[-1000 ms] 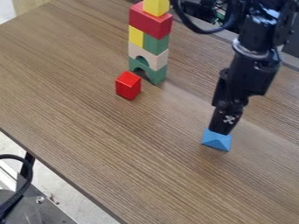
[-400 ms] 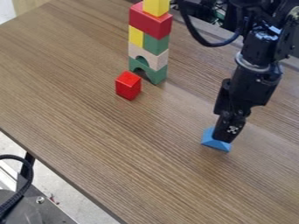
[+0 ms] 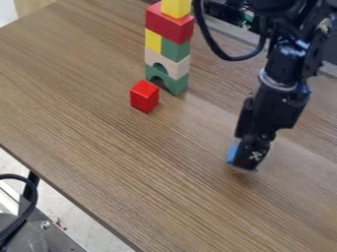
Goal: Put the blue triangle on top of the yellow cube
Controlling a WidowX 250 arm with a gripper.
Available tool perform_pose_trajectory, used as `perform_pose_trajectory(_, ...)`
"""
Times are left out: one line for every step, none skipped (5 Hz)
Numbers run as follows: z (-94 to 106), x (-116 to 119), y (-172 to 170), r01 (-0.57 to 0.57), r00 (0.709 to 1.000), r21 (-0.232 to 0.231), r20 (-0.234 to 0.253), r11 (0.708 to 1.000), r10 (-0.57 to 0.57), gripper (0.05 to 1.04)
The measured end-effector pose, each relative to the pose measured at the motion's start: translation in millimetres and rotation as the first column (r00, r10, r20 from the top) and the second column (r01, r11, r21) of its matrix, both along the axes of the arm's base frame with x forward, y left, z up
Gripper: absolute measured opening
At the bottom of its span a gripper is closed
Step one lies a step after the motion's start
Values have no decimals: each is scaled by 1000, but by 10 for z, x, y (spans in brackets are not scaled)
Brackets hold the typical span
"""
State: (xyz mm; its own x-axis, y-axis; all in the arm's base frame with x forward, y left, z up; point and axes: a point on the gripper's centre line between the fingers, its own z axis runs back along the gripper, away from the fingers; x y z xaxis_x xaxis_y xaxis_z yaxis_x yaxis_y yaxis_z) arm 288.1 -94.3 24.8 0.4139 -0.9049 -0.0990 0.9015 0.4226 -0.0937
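The gripper (image 3: 247,166) is down at the table on the right, over the blue triangle (image 3: 233,152). It covers most of the triangle; a blue strip shows at its left and a small bit at its lower edge. Whether it holds the triangle I cannot tell. The yellow cube (image 3: 176,8) is at the top of the block tower, at the view's upper edge, up and to the left of the gripper.
Below the yellow cube, the tower has a red block (image 3: 169,23), yellow and green blocks, a beige arch and a green arch (image 3: 178,84). A red block (image 3: 144,96) stands in front of it. The table's front edge runs diagonally at lower left.
The gripper has come down and slightly toward the camera, now hiding most of the blue triangle, which was largely visible before. The tower and red block have stayed put.
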Motion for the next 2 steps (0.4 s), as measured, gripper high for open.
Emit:
perform_pose_trajectory(-23, -88, 5, 15, 1000, -17, -13, 1000, -15, 758)
perform_pose_trajectory(-26, -164, 29, 5, 1000, -23, -20, 1000, -5, 543)
